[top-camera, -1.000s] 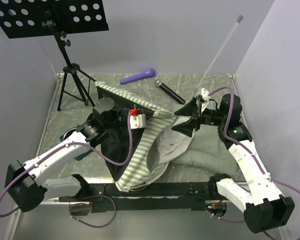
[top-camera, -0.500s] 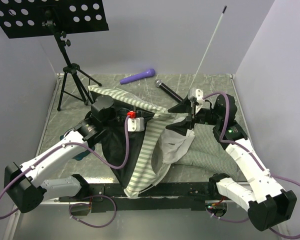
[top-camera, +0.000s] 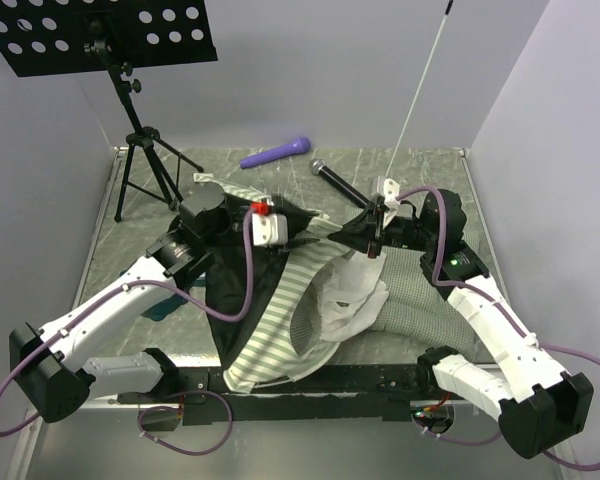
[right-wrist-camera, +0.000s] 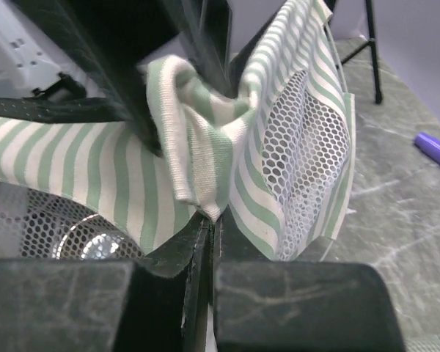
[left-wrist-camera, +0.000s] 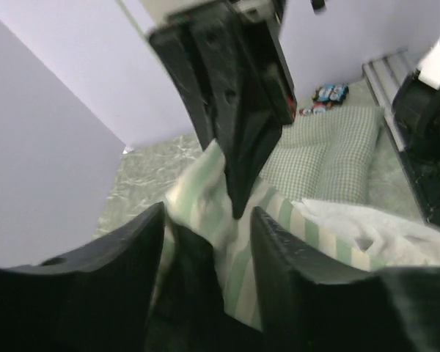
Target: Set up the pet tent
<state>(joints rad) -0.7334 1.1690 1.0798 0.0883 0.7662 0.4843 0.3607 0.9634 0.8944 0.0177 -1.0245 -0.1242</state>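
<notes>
A grey marbled bench (top-camera: 400, 165) holds a slumped pet tent (top-camera: 280, 345). It is green-and-white striped with a dark lining, and it is heaped from the middle of the bench to the near edge. Its checked mat (top-camera: 430, 300) lies flat towards the right edge.

A thin white pole (top-camera: 421, 85) rises steeply at the right gripper's wrist. The left gripper (left-wrist-camera: 205, 235) is opening its fingers around a bunched fold of tent. The right gripper (right-wrist-camera: 211, 227) is pinched tight on a striped hem beside the mesh panel. The two grippers nearly meet.

The step appears to be raising the tent's frame. Doing it well likely means keeping the right pinch firm and drawing the fabric taut gently, so that the pole bows without slipping free or snagging the mesh.

Compared with a second ago, the pole stands more upright with its tip higher. The grippers have closed in on each other, and the striped wall near the far left has been drawn inward.
</notes>
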